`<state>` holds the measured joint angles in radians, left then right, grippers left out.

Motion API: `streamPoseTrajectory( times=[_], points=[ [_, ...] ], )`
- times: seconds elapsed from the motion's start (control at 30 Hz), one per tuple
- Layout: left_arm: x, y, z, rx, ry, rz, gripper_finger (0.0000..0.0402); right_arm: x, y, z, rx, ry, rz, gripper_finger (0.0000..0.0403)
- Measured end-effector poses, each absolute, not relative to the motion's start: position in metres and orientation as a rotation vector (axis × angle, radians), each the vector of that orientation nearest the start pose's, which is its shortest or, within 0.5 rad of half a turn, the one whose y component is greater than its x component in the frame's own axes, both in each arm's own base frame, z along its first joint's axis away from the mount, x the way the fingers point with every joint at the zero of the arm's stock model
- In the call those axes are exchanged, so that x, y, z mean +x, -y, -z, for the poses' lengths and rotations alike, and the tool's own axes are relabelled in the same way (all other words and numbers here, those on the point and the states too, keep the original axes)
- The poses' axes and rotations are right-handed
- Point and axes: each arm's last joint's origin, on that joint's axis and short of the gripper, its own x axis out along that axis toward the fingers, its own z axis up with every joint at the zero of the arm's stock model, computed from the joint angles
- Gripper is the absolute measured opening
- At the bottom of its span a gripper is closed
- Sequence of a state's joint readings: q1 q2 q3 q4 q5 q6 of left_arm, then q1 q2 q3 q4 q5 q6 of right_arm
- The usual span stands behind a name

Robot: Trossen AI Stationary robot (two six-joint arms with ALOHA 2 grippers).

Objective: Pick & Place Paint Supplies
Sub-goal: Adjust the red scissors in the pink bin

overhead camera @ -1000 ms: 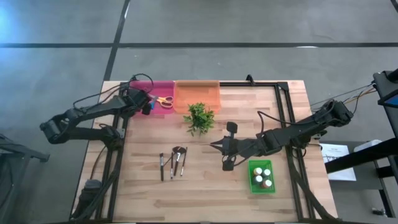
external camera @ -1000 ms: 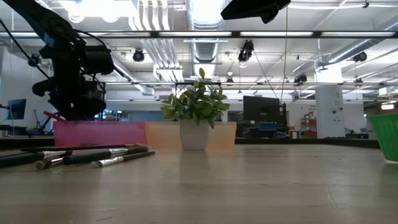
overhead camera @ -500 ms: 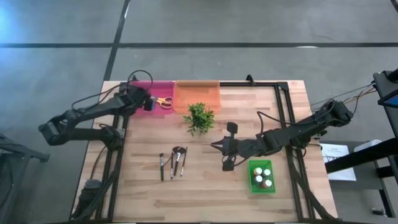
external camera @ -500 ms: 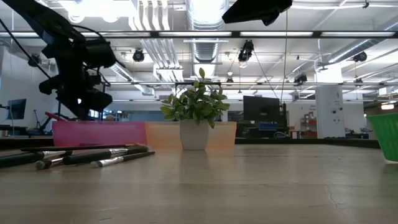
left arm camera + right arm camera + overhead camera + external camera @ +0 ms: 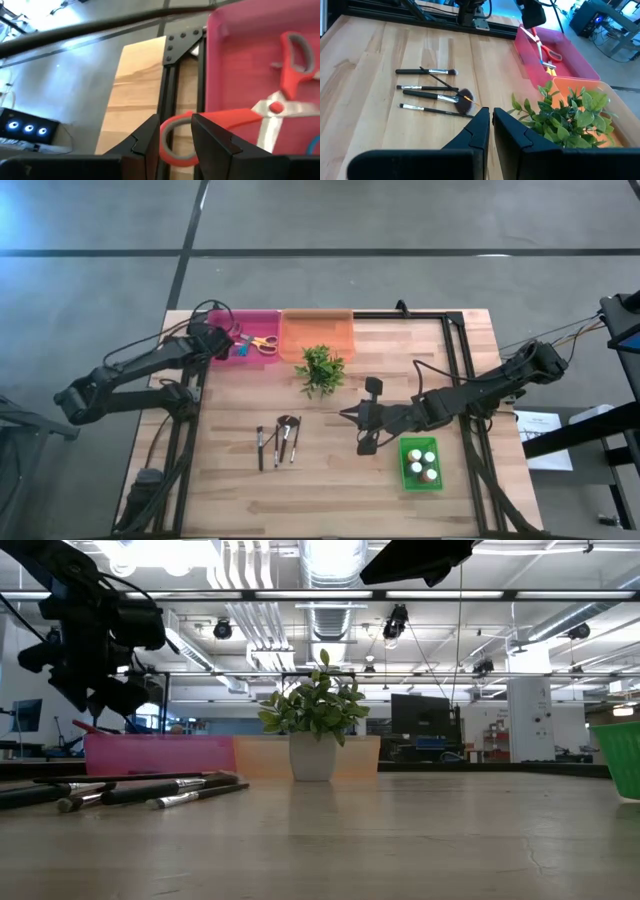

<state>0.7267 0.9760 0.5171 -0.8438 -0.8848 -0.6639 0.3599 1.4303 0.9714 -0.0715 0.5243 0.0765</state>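
While the thin dark-handled brushes (image 5: pixel 279 442) lie near the desk's front edge, the left gripper (image 5: pixel 226 345) hovers over the pink plastic bin's (image 5: pixel 262 315) left rim, fingers apart; the right gripper (image 5: pixel 346 415) waits mid-desk, pinched together.

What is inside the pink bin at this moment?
The pink bin holds red-handled scissors and a small blue item. The left end effector covers its near-left corner, so anything beneath cannot be seen.

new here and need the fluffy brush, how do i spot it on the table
Start at the leafy plant in mid-table, then look toward the near edge to the row of thin dark-handled brushes. The fluffy brush is the only one there with a wide, round brown head; its neighbours have slim tips.
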Motion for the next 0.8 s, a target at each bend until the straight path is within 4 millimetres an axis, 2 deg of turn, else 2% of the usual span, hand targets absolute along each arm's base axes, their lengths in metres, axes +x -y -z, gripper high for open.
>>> streamPoseTrajectory(
  times=[0.27,0.6,0.8],
  points=[
    [0.090,-0.111,-0.183,-0.320,-0.917,-1.772,0.0119,0.294,-0.095,-0.260,-0.154,-0.480,0.180,0.0022],
    [0.087,-0.110,-0.172,-0.324,-0.940,-1.757,0.0119,0.293,-0.095,-0.257,-0.153,-0.489,0.181,0.0022],
    [0.094,-0.117,-0.164,-0.336,-0.993,-1.697,0.0119,0.293,-0.095,-0.257,-0.151,-0.489,0.182,0.0022]
  ],
)
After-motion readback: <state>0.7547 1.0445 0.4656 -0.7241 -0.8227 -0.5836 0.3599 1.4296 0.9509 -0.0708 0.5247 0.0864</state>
